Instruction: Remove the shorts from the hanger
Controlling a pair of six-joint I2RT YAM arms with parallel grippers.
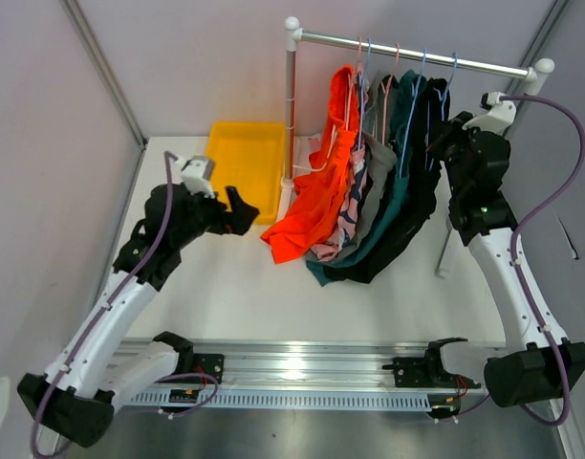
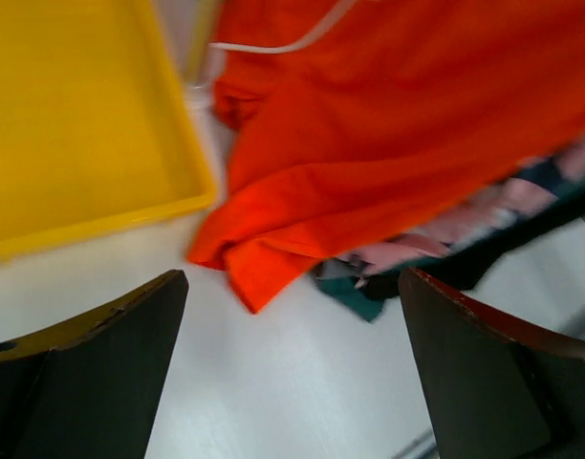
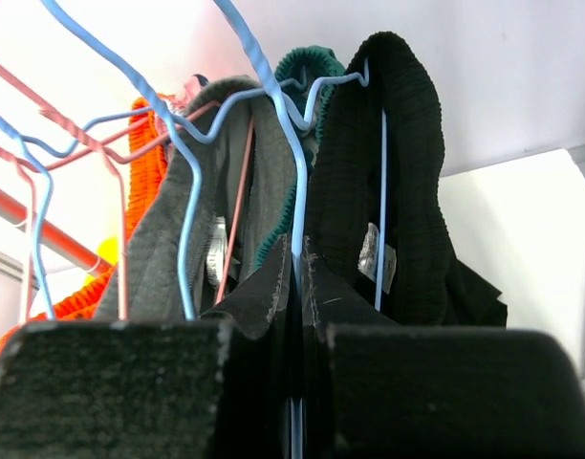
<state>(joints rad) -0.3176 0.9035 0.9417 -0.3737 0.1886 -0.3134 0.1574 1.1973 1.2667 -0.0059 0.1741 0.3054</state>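
From above, your right gripper (image 1: 438,139) is lost against the black shorts (image 1: 417,186); only its wrist view shows the fingers pinched on a blue hanger (image 3: 294,191) wire. All five shorts (image 1: 369,191) hang from the rail (image 1: 484,62), with the pink shorts (image 1: 342,234) and teal shorts (image 1: 388,206) mostly buried. Your left gripper (image 2: 292,287) gapes, holding nothing, low and left of the rail.

Shorts (image 1: 312,206) in orange, navy-patterned pink, grey, teal and black

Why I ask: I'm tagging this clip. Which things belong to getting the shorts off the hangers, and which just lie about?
Job: orange shorts, pink patterned shorts, grey shorts, teal shorts, black shorts, wire hangers, rail, right gripper closed on a hanger wire, left gripper open.
Lying about: yellow tray.
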